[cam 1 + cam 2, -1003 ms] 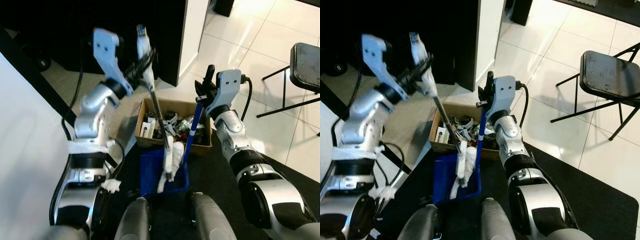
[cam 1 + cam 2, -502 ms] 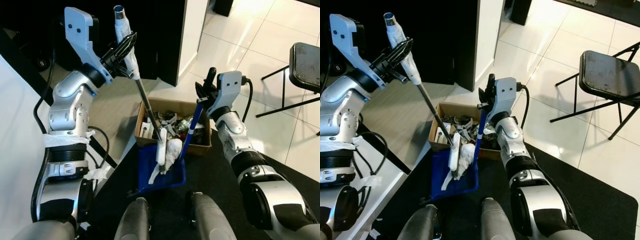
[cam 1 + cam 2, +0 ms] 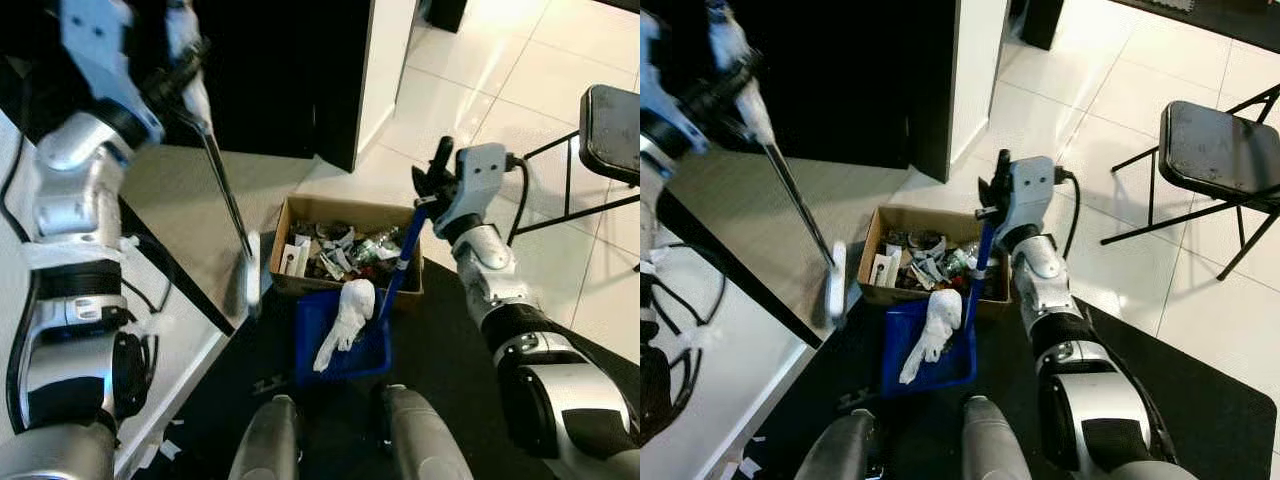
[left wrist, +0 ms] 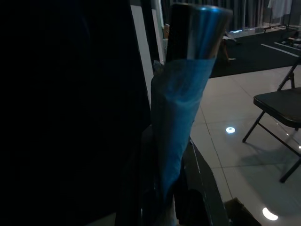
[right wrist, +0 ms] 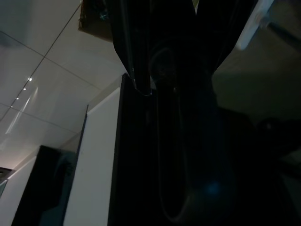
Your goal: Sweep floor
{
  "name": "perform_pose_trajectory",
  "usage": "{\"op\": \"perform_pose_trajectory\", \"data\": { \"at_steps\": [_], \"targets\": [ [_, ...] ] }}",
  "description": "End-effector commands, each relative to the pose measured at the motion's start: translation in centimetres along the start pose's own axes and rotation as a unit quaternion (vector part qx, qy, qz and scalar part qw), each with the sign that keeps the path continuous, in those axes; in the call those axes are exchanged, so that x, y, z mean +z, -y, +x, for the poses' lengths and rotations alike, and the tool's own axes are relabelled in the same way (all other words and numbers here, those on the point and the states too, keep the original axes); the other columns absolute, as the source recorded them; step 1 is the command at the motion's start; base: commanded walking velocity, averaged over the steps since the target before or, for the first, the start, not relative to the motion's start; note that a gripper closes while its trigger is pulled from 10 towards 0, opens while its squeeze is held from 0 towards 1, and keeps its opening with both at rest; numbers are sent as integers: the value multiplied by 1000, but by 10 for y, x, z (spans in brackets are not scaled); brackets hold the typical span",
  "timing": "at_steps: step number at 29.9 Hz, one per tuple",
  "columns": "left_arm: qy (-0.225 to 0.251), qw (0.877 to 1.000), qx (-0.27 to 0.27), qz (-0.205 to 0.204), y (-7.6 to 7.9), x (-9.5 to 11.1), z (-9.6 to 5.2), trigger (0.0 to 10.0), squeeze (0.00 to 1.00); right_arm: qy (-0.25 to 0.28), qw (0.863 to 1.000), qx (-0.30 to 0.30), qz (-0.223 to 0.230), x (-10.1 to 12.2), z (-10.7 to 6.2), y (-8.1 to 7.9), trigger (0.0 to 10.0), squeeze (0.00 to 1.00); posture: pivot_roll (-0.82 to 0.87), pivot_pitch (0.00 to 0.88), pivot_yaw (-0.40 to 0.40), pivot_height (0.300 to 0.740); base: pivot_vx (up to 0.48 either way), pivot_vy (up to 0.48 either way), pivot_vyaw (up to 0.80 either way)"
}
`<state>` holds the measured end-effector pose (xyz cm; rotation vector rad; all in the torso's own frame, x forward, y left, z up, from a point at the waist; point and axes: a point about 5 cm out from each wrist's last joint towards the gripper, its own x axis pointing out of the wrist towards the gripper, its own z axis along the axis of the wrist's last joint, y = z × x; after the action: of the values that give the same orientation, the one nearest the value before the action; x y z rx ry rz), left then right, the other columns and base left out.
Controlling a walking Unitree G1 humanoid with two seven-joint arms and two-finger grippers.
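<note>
My left gripper (image 3: pixel 185 75), raised at the upper left, is shut on the taped top of a broom (image 3: pixel 225 195). Its thin rod slants down to a white brush head (image 3: pixel 252 275) hanging left of the cardboard box (image 3: pixel 300 212). The left wrist view shows the blue-wrapped broom handle (image 4: pixel 181 117) held between the fingers. My right gripper (image 3: pixel 437 185) is shut on the blue handle (image 3: pixel 402 255) of a blue dustpan (image 3: pixel 305 345). The pan rests on the dark mat just in front of the box. A white crumpled wad (image 3: pixel 345 310) lies in the pan.
The box is full of mixed scraps. A black cabinet (image 3: pixel 290 70) stands behind it. A black folding chair (image 3: pixel 612 118) is on the white tiles at the right. The black mat (image 3: pixel 450 370) lies under my feet, and a white panel (image 3: pixel 700 400) runs along the left.
My left arm has swung the broom up and left, lifting the brush head out of the dustpan to beside the box. The white wad stayed in the pan. The right arm shifted slightly right.
</note>
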<state>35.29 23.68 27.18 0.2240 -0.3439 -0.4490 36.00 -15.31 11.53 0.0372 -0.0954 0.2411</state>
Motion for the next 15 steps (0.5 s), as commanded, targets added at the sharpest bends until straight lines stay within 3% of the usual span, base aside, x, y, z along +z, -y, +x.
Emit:
{"op": "perform_pose_trajectory", "data": {
  "at_steps": [1,7,11,15],
  "targets": [
    [-15,1000,-7,11,2,-9,-6,10000,0,33,999,-23,12,20,8,13,10000,0,37,68,-11,740,0,0,0],
    [-55,998,-10,11,16,-39,-15,10000,0,76,996,-38,25,51,17,34,10000,0,29,71,-12,740,0,0,0],
    [-65,998,-11,16,18,-44,-18,10000,0,87,995,-43,21,62,19,41,10000,0,28,70,-14,740,0,0,0],
    [-72,997,-4,21,18,-49,-24,10000,0,106,993,-56,2,83,21,60,10000,0,30,69,-18,740,0,0,0]
  ]
}}
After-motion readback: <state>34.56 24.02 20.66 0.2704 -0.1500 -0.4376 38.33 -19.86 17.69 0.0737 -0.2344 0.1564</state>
